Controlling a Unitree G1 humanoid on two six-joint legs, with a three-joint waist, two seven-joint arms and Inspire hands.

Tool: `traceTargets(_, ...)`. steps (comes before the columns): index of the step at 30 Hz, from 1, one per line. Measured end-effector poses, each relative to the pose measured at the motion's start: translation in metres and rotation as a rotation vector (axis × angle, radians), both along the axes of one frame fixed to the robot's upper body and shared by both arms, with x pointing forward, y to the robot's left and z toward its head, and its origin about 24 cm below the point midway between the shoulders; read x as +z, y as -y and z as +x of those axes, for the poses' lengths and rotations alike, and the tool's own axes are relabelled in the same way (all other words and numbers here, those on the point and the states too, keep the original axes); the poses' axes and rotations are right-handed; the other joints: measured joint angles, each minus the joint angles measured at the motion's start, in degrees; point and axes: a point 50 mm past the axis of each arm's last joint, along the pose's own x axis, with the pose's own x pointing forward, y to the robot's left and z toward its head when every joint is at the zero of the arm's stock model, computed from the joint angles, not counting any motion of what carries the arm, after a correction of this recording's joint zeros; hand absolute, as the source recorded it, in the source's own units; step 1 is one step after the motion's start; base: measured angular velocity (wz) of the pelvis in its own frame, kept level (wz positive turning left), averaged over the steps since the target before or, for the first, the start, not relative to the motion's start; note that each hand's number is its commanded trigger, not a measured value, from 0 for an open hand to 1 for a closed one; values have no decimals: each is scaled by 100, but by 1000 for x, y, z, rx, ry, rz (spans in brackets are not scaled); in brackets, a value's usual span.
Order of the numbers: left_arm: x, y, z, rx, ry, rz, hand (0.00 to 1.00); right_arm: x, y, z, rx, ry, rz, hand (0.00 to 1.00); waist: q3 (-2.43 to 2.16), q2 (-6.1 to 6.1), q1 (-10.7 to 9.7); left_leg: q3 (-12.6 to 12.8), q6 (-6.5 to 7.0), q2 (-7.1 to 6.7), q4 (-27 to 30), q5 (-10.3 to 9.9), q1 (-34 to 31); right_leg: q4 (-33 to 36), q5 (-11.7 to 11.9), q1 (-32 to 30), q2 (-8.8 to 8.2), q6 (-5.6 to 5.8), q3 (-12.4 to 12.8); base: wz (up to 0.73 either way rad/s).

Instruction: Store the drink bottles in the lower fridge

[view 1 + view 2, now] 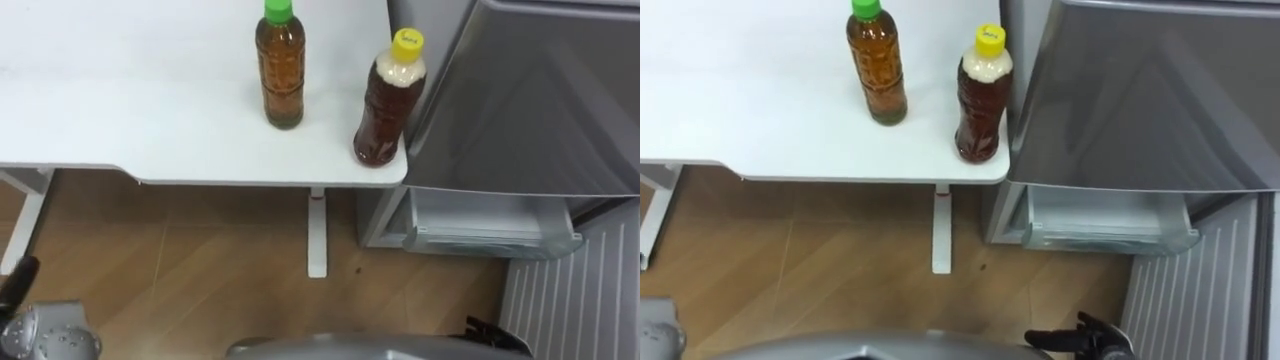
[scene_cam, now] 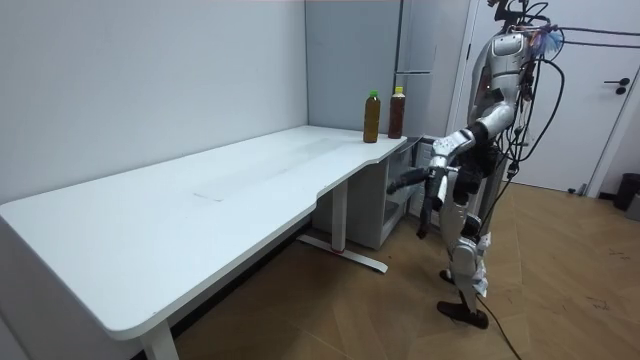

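Note:
Two drink bottles stand upright near the right end of the white table. One holds brown tea under a green cap; the darker one with a yellow cap stands at the table's corner, close to the fridge. The grey upper fridge door is closed. Below it the lower compartment stands open, showing a pale bin. My left hand hangs low at the left and my right hand low at the right. Both have relaxed fingers, hold nothing and are well short of the bottles.
A white table leg stands on the wooden floor to the left of the fridge. A ribbed grey panel lies at the lower right. In the room view I stand at the table's end, facing bottles and fridge.

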Motion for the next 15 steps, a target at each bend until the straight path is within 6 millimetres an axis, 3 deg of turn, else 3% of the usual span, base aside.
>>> traceTargets(3,31,0,14,-45,41,155,0,0,-1,2,0,9,0,0,-12,41,-38,-18,1,-4,1,1,25,-1,0,28,-4,0,-9,1)
traceTargets(9,108,9,39,-173,108,611,0,0,-2,1,3,15,18,0,-3,12,-103,-40,-4,-6,-2,9,46,-3,0,116,-10,0,-65,2)
traceTargets(15,142,25,51,-310,238,744,0,0,-4,5,13,25,54,0,29,-25,-241,-129,10,-32,-8,22,33,-56,0,136,-40,3,-139,7)
